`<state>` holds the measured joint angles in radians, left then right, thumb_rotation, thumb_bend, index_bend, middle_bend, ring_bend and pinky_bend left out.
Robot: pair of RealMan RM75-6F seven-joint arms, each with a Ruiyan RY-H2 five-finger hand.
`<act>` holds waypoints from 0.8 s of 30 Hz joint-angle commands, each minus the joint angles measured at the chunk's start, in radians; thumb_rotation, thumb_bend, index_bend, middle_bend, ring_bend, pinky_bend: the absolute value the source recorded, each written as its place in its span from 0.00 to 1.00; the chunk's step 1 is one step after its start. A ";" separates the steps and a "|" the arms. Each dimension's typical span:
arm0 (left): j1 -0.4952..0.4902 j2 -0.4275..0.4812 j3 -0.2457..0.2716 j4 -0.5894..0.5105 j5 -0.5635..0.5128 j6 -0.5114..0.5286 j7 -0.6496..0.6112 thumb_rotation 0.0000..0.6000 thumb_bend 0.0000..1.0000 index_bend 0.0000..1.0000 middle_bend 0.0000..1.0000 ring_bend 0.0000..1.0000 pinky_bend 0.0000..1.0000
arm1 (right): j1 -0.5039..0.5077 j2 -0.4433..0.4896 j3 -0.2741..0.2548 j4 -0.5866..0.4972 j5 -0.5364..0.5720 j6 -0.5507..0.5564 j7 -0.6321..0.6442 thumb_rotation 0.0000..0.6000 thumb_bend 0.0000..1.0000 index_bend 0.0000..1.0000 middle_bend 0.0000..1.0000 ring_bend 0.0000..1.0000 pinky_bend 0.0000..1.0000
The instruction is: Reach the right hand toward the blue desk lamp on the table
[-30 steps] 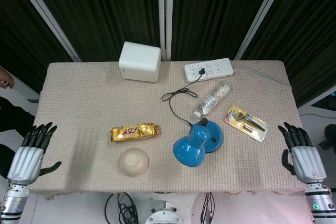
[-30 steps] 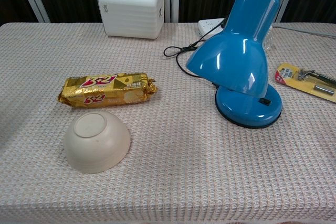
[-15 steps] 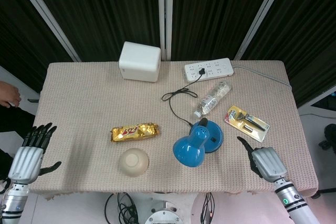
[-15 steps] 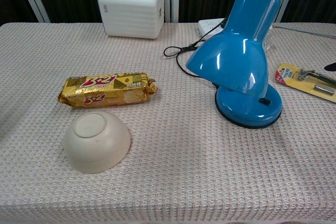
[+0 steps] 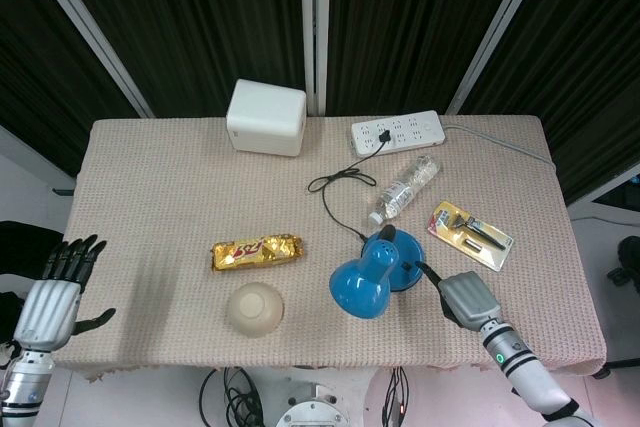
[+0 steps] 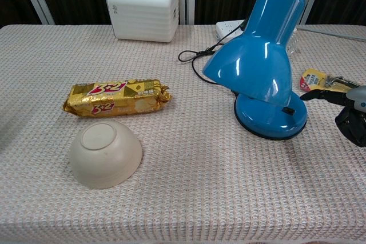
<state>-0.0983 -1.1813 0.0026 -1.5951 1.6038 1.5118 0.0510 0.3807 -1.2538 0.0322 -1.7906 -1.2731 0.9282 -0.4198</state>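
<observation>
Since the earlier frames, the right robot hand [image 5: 463, 297] has swung in from the table's right edge and now sits just beside the round base of the blue desk lamp [image 5: 377, 271], index finger extended toward it, the others curled, and holding nothing; in the chest view a fingertip nearly reaches the base, though contact cannot be confirmed. Lamp position: upright on the table [image 5: 150, 207], right of centre, shade tilted forward toward the near edge, cord running back to the power strip [image 5: 396, 132]. Left robot hand [image 5: 55, 292]: unchanged at the table's left edge, fingers spread, empty. Razor pack [image 5: 470, 235]: just behind the right hand.
</observation>
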 commanded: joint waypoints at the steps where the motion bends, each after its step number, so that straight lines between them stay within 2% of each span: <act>1: -0.001 0.000 0.000 0.000 0.002 0.000 -0.001 1.00 0.07 0.00 0.00 0.00 0.00 | 0.026 -0.027 0.005 0.009 0.046 -0.018 -0.034 1.00 0.98 0.00 0.81 0.70 0.70; 7: -0.001 -0.001 0.001 0.006 0.000 -0.001 -0.008 1.00 0.06 0.00 0.00 0.00 0.00 | 0.054 -0.040 -0.004 0.013 0.086 -0.045 -0.034 1.00 0.98 0.00 0.81 0.70 0.70; 24: 0.002 0.000 0.001 0.015 0.001 0.006 -0.019 1.00 0.07 0.00 0.00 0.00 0.00 | 0.067 -0.038 -0.050 0.014 0.112 -0.015 -0.036 1.00 0.98 0.00 0.81 0.70 0.70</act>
<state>-0.0963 -1.1814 0.0034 -1.5802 1.6051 1.5177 0.0323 0.4476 -1.2921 -0.0168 -1.7767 -1.1619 0.9139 -0.4556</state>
